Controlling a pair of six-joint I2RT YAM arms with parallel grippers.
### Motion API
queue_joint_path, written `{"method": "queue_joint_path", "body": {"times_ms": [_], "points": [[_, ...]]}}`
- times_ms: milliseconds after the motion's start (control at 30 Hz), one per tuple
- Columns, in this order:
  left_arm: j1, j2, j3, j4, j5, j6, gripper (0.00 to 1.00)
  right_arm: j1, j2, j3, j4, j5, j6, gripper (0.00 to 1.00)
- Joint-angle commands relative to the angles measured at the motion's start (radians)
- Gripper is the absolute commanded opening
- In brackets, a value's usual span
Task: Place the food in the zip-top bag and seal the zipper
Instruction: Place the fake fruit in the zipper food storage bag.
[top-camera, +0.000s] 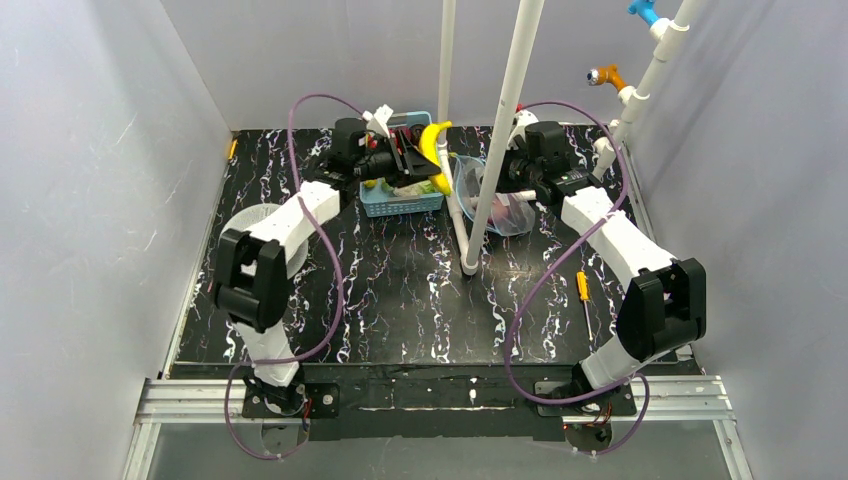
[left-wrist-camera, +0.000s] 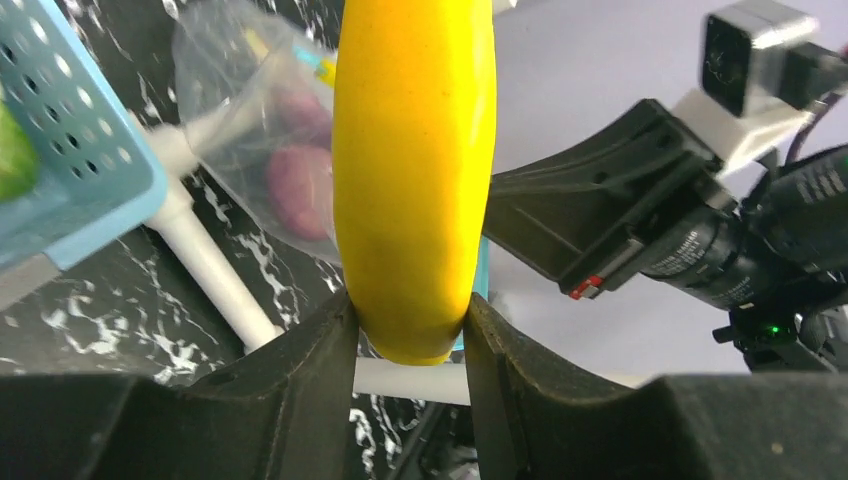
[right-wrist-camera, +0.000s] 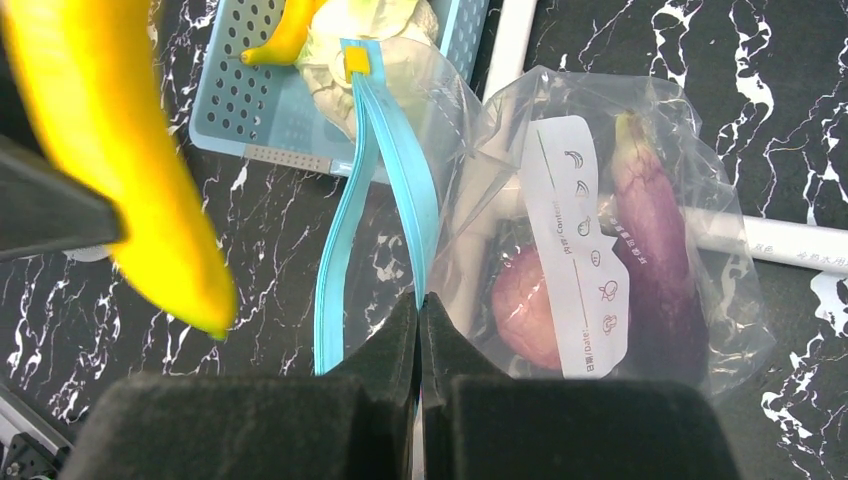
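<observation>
My left gripper (top-camera: 415, 152) is shut on a curved yellow banana (top-camera: 434, 143), held in the air between the blue basket and the bag. In the left wrist view the banana (left-wrist-camera: 415, 150) sits pinched between my jaws (left-wrist-camera: 410, 320). The clear zip-top bag (top-camera: 508, 212) lies right of the white pole. My right gripper (right-wrist-camera: 420, 300) is shut on the bag's mouth edge, at the teal zipper (right-wrist-camera: 400, 170). The mouth gapes open. Inside the bag (right-wrist-camera: 560, 200) are a purple eggplant (right-wrist-camera: 655, 260) and a round reddish-purple piece (right-wrist-camera: 530, 305). The banana (right-wrist-camera: 110, 150) hangs left of the mouth.
The light-blue mesh basket (top-camera: 400, 203) holds a cabbage (right-wrist-camera: 385, 25), another banana (right-wrist-camera: 285, 35) and some red and dark round pieces. Two white poles (top-camera: 500, 130) (top-camera: 447, 90) stand between basket and bag. A white plate (top-camera: 232, 228) lies at the left, a screwdriver (top-camera: 583, 290) at the right.
</observation>
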Motion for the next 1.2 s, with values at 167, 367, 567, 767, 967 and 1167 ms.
{"method": "queue_joint_path", "body": {"times_ms": [167, 367, 567, 767, 967, 1167], "points": [[-0.015, 0.068, 0.048, -0.201, 0.230, -0.052, 0.00, 0.001, -0.062, -0.021, 0.055, 0.055, 0.014, 0.01], [-0.020, 0.019, 0.016, -0.302, 0.274, -0.009, 0.00, 0.001, -0.089, -0.056, 0.094, 0.085, 0.032, 0.01], [-0.038, -0.023, 0.021, -0.400, 0.306, 0.080, 0.00, 0.000, -0.073, -0.044, 0.077, 0.106, 0.031, 0.01], [-0.036, -0.077, 0.033, -0.401, 0.195, 0.080, 0.00, 0.002, -0.067, -0.037, 0.070, 0.098, 0.030, 0.01], [-0.020, -0.142, -0.002, -0.322, 0.119, 0.054, 0.00, 0.005, -0.065, -0.033, 0.065, 0.096, 0.028, 0.01], [-0.035, -0.118, -0.013, -0.360, 0.231, 0.057, 0.00, 0.005, -0.067, -0.032, 0.067, 0.116, 0.039, 0.01]]}}
